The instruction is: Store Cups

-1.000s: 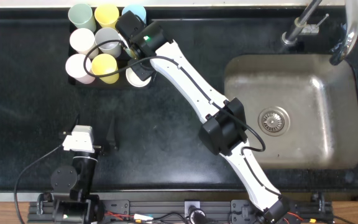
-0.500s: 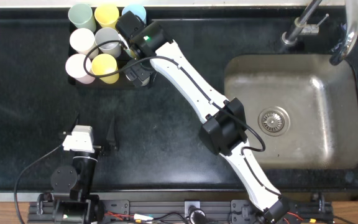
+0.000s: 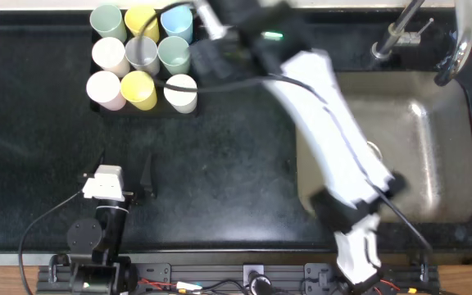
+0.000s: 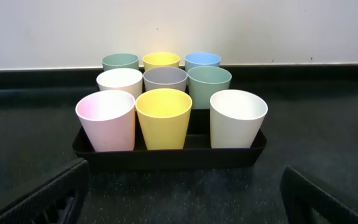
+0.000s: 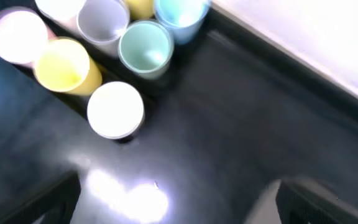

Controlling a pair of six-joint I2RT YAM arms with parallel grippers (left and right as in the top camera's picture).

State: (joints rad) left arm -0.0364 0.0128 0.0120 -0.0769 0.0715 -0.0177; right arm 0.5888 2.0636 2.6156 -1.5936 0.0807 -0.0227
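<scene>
Right gripper [image 5: 176, 186] hangs empty above the counter [image 3: 220, 164], beside a full tray [image 4: 166, 158] of cups [image 4: 163, 118].
Its fingers are spread wide with nothing between them. Nearest below stands the white cup [image 5: 115, 109] at the tray's corner, upright, one of nine packed three by three. The left gripper [image 4: 182, 180] sits well apart, facing the tray, also wide open and empty. Every slot looks filled, so the job is probably to pull clear: stay above the rims and swing away, so no finger clips the white cup.

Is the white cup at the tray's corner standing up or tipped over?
Upright. The white cup stands in the black tray, open mouth facing up, beside the yellow cup.
</scene>
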